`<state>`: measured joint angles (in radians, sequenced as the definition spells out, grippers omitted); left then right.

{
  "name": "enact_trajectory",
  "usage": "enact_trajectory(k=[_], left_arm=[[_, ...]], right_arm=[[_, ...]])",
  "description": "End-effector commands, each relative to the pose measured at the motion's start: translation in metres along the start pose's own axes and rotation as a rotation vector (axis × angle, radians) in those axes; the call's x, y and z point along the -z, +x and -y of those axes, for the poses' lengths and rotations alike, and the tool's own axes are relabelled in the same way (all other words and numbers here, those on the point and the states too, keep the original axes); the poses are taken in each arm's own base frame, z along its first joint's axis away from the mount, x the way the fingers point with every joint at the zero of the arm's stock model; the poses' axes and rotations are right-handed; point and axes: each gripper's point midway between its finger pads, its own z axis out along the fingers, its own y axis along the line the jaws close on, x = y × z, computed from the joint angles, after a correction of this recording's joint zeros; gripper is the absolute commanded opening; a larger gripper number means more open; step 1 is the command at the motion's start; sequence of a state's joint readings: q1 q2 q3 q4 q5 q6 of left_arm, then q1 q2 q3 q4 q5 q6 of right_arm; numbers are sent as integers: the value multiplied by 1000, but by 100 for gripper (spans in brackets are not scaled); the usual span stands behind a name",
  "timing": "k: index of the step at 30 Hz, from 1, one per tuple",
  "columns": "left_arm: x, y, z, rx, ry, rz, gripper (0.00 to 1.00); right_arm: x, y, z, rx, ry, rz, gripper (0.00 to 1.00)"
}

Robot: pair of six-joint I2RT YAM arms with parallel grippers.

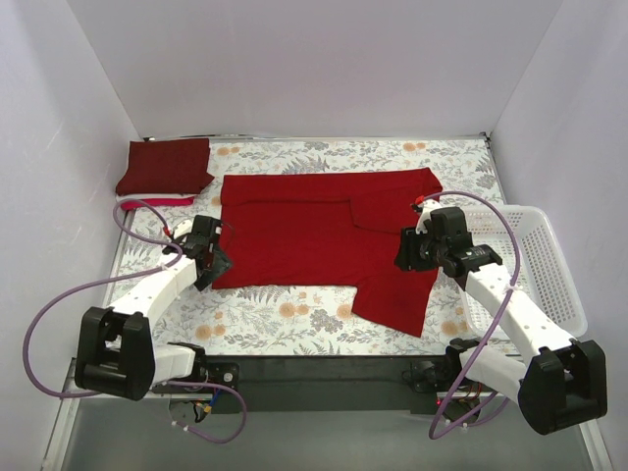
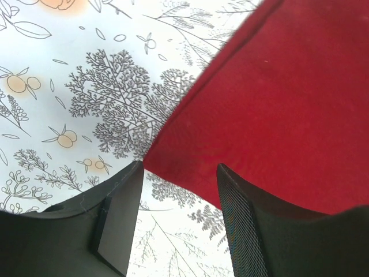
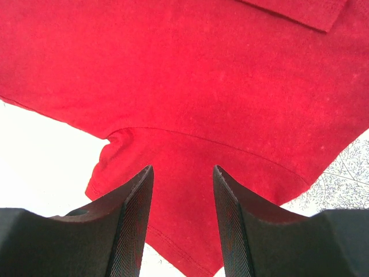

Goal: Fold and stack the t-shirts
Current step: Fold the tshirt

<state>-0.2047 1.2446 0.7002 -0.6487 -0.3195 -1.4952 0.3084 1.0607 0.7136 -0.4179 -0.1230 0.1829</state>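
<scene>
Progress: dark maroon shirt (image 1: 165,165) is folded and parked well beyond the left gripper (image 1: 218,263), with pinkish cloth (image 1: 155,200) peeking out under it. Bright red shirt (image 1: 314,231) is only partly folded and not yet stacked. Both grippers are released, jaws apart. A shirt corner sits between the left's fingers; the sleeve lies under the right gripper (image 1: 404,250). No labels or writing legible.

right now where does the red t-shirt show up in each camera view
top external: the red t-shirt lies spread mid-table between the arms.
left wrist: its corner fills the right side, tip reaching between the open left fingers.
right wrist: it fills most of the frame, a sleeve running down between the open right fingers.
shared landmark: the floral table cover bordering the shirt in every view.
</scene>
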Motion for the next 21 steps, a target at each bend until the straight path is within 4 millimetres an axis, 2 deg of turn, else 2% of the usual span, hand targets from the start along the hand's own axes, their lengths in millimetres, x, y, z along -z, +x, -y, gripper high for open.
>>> enact_trajectory(k=[1, 4, 9, 18, 21], left_arm=[[-10, -5, -8, 26, -52, 25, 52], [-15, -6, -6, 35, -40, 9, 52], [-22, 6, -8, 16, -50, -48, 52], [-23, 20, -17, 5, -75, -93, 52], [-24, 22, -19, 4, -86, -103, 49]], right_arm=[[4, -9, -4, 24, -16, 45, 53], [3, -9, -3, 37, -15, 42, 53], [2, -6, 0, 46, -2, 36, 53], [2, -9, 7, 56, 36, 42, 53], [0, -6, 8, 54, 38, 31, 53]])
